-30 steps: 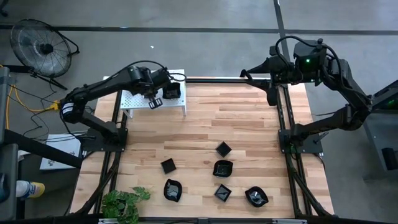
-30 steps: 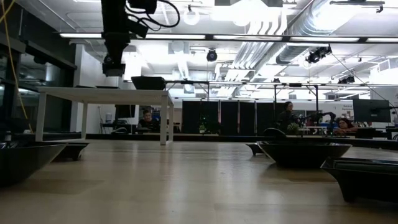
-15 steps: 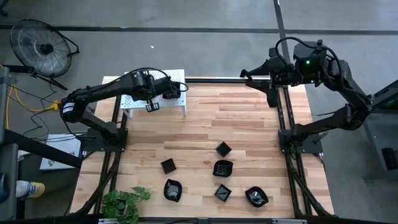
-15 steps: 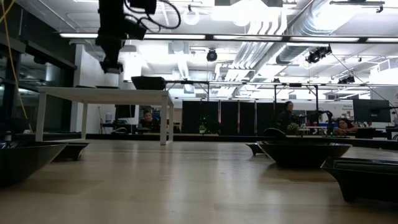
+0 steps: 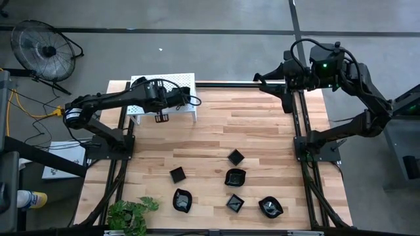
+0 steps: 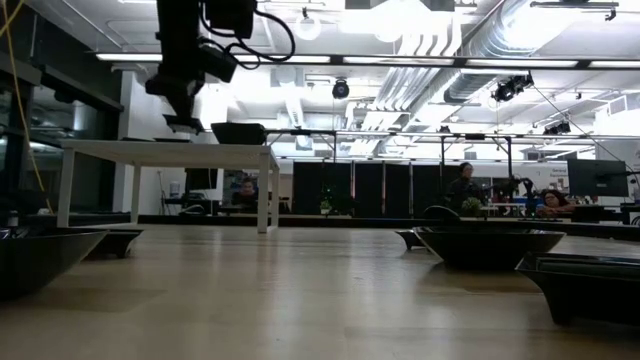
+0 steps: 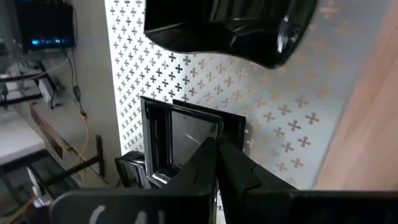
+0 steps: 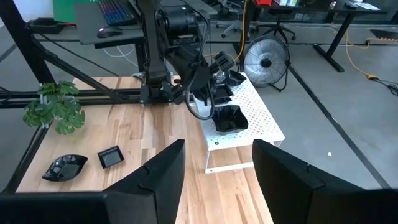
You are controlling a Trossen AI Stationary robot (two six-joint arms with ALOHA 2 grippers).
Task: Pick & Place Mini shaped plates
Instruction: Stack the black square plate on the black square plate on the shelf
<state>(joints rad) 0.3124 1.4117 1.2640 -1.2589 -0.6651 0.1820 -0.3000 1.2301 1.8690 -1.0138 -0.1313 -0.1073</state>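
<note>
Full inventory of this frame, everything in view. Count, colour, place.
table: 1, light wood, under both arms
shelf: 1, white perforated, table's far left corner
loose plates: 6, glossy black, near half of the table, centre to right
wavy plate: 1, black, lying on the shelf
square plates: at least 2, black, one at the left fingertips, another right behind it on the shelf
plant: 1, green, table's near left edge
fan: 1, black, floor beyond the far left corner
people: 3, far in the room behind
left gripper: shut on a square plate's rim, over the shelf
right gripper: open, empty, waiting above the far right corner
</note>
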